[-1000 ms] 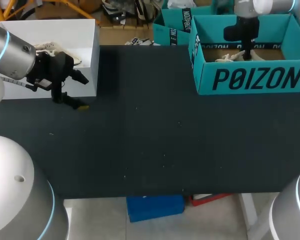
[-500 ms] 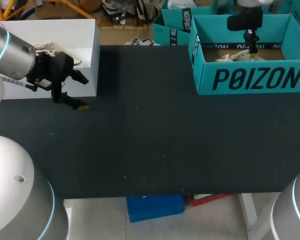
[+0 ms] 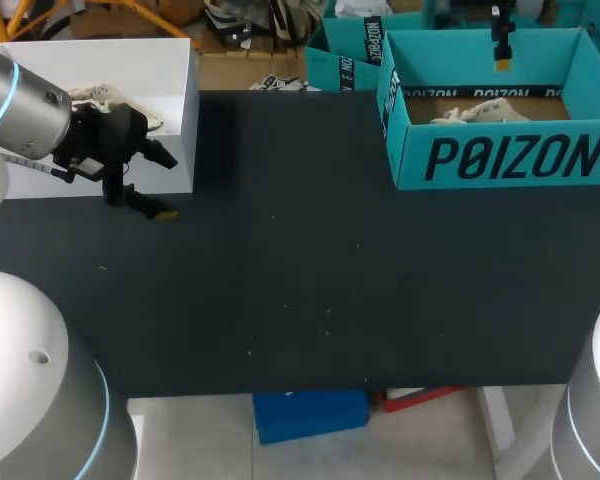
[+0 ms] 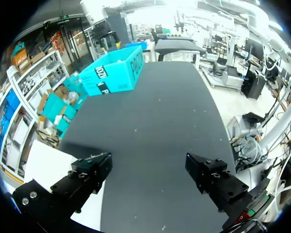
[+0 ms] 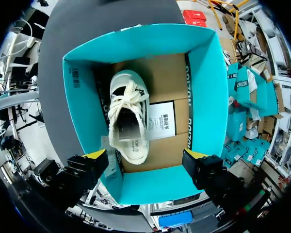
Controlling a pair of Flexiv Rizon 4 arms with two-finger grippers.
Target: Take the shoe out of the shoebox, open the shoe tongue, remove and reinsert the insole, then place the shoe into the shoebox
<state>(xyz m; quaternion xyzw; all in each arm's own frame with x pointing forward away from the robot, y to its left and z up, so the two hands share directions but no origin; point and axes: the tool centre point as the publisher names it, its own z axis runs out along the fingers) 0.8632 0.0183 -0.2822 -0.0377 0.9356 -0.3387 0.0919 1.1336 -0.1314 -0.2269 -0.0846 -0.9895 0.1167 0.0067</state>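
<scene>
At the left, the left gripper sits by a white box, fingers spread wide and holding nothing. The matte black table runs across to the teal shoebox, which has bold dark lettering on its front. The white laced shoe lies inside, beside a white printed label. The right gripper hangs above, wide open and empty.

You're looking at a shoe of off-white woven cloth with soft cord laces, lying in a shoebox of teal card, matt on its walls and raw brown cardboard on its floor. The tabletop is dark, matt and faintly speckled. The right gripper has matt black fingers, and your left arm wears a smooth, glossy silver-grey shell
</scene>
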